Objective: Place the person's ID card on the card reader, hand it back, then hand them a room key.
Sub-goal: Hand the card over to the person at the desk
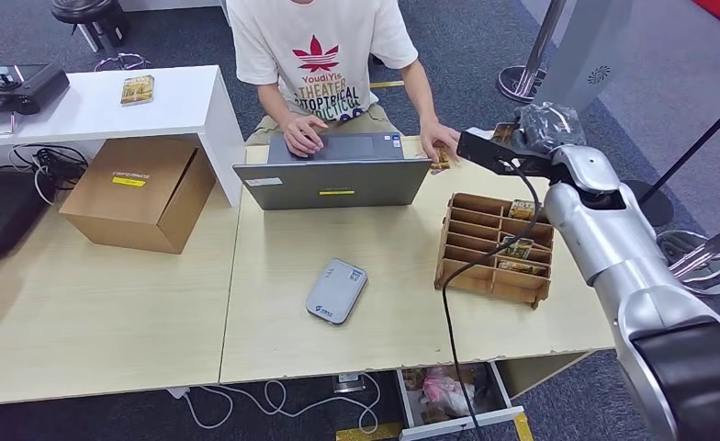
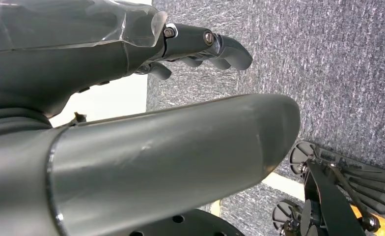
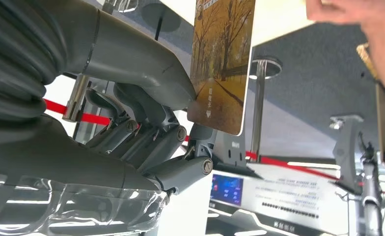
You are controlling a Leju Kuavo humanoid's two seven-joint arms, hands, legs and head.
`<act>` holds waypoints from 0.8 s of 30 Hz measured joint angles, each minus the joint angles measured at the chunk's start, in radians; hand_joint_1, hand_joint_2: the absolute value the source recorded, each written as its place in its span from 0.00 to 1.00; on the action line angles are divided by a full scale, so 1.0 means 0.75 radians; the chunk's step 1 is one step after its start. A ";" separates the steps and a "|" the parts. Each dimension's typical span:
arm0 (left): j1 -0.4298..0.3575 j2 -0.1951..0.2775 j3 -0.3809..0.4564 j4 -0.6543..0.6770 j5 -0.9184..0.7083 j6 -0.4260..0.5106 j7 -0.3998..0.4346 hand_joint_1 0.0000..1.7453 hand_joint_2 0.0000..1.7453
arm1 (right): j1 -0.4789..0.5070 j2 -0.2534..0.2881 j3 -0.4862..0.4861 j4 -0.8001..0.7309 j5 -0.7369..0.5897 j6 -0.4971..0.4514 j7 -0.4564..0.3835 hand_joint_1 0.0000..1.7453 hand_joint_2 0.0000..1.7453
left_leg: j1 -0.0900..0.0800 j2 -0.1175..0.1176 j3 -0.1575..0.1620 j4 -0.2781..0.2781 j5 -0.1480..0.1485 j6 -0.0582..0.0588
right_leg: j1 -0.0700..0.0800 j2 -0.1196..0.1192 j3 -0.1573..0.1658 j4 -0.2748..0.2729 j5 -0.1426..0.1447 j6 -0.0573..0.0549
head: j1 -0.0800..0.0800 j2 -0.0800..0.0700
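Note:
My right hand [image 1: 533,136] is stretched out past the far right corner of the table, close to the person's hand [image 1: 441,140]. It pinches an upright card with an autumn tree picture [image 3: 222,64] between thumb and fingers [image 3: 151,132]. The person's fingers [image 3: 362,29] are close to the card's far edge but do not touch it. A small card-like thing [image 1: 442,163] lies under the person's hand on the table. The grey card reader [image 1: 336,290] lies at the table's middle with nothing on it. My left hand [image 2: 200,46] hangs over grey carpet and holds nothing.
A wooden card rack [image 1: 496,246] with several cards stands under my right forearm. The person rests one hand on a grey laptop [image 1: 333,175]. A cardboard box [image 1: 139,191] and a white side table [image 1: 99,101] with one card [image 1: 137,89] are at the left. A drawer [image 1: 448,390] stands open below the table's front edge.

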State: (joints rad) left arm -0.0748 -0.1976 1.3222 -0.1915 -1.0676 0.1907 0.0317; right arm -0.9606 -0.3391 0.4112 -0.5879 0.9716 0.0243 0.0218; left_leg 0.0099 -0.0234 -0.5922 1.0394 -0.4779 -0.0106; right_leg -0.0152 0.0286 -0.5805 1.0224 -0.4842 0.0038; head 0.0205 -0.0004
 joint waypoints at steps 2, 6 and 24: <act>-0.001 0.000 0.000 0.000 -0.003 -0.001 0.000 0.00 0.00 | 0.001 0.000 -0.007 -0.016 0.011 -0.040 0.016 1.00 1.00 | 0.000 0.000 0.000 0.000 0.000 0.000 | 0.000 0.000 0.000 0.000 0.000 0.000 | 0.000 0.000; -0.004 0.000 0.000 0.000 -0.009 -0.006 0.000 0.00 0.00 | 0.010 0.007 -0.032 -0.060 0.034 -0.152 0.035 1.00 1.00 | 0.000 0.000 0.000 0.000 0.000 0.000 | 0.000 0.000 0.000 0.000 0.000 0.000 | 0.000 0.000; -0.020 0.006 -0.027 0.000 -0.043 -0.023 0.006 0.00 0.00 | 0.046 0.231 -0.071 -0.117 0.124 -0.359 0.021 1.00 1.00 | 0.001 0.000 0.000 0.000 0.000 0.000 | 0.001 0.001 0.000 0.001 0.000 0.000 | 0.000 0.000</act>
State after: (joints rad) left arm -0.0899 -0.1931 1.3016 -0.1915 -1.0999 0.1735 0.0365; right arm -0.9264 -0.1657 0.3583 -0.6759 1.0649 -0.2448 0.0375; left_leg 0.0104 -0.0230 -0.5922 1.0392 -0.4778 -0.0107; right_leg -0.0147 0.0292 -0.5805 1.0230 -0.4843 0.0037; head 0.0206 -0.0004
